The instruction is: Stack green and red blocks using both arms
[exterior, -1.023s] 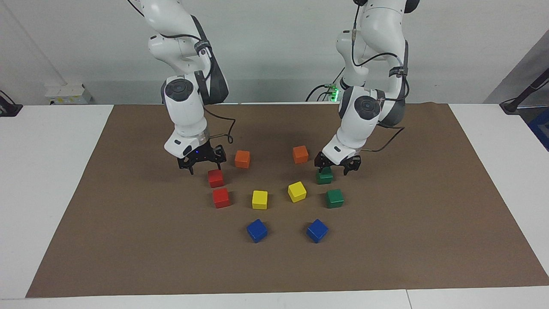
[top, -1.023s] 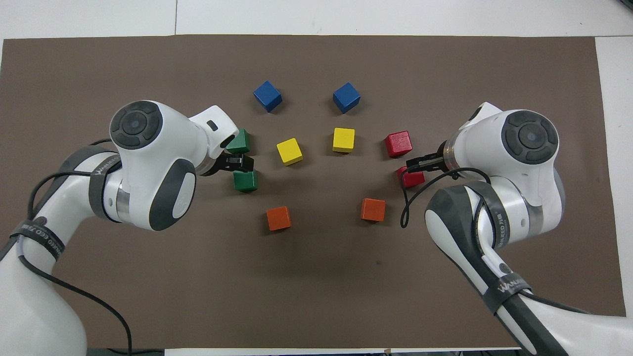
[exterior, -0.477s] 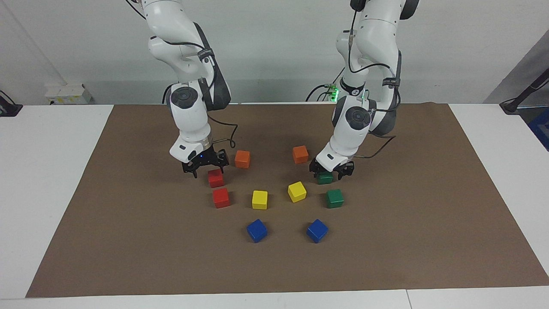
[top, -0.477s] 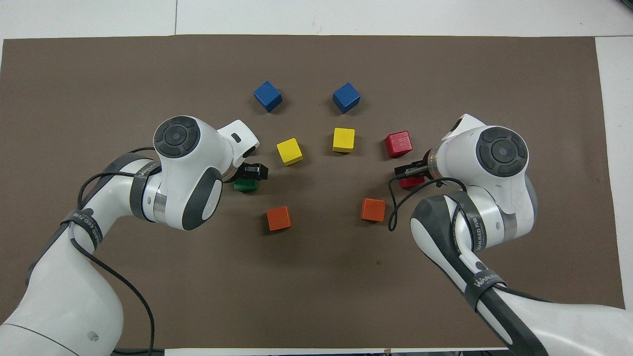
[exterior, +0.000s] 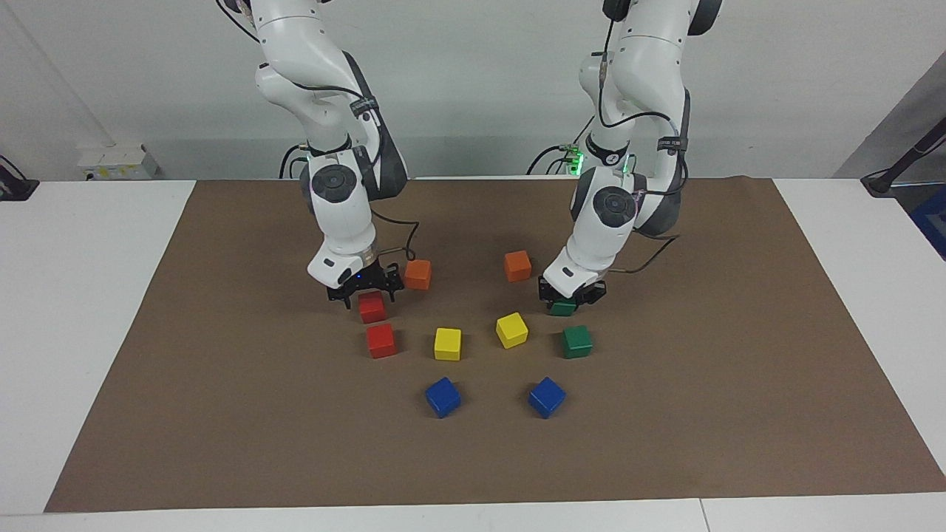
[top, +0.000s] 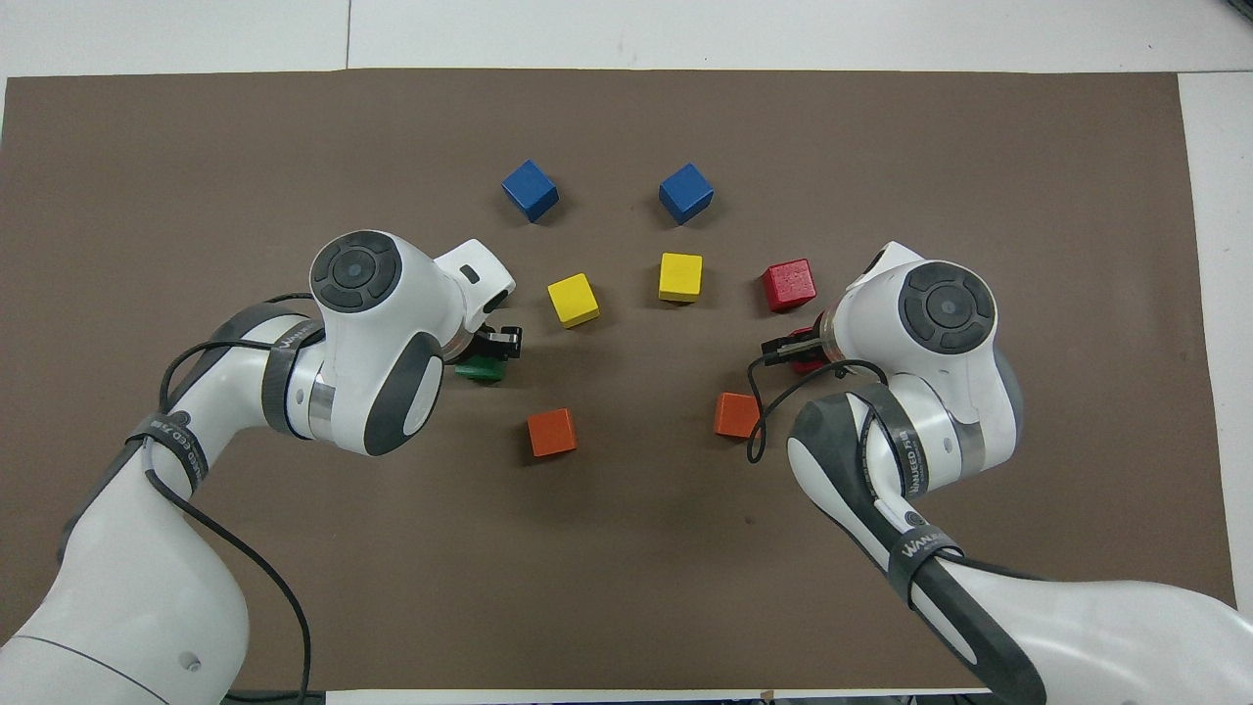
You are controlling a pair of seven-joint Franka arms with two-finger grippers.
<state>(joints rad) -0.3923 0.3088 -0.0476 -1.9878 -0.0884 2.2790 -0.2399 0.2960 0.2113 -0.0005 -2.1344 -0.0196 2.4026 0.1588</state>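
High facing camera; steep overhead camera; both share the mat (exterior: 222, 414).

Left tool (top: 487, 351) clamps a green block (top: 480, 370); right tool (top: 795, 350) over a red block (top: 809, 363).

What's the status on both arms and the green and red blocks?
Left tool shut on nearer green block. Right tool open, low over nearer red block. Second green and second red unstacked. Nothing blocking.

Glossy cubes (exterior: 576, 341) lie on a matt brown paper-like mat (exterior: 665, 414); arms (exterior: 336, 199) are smooth white plastic.
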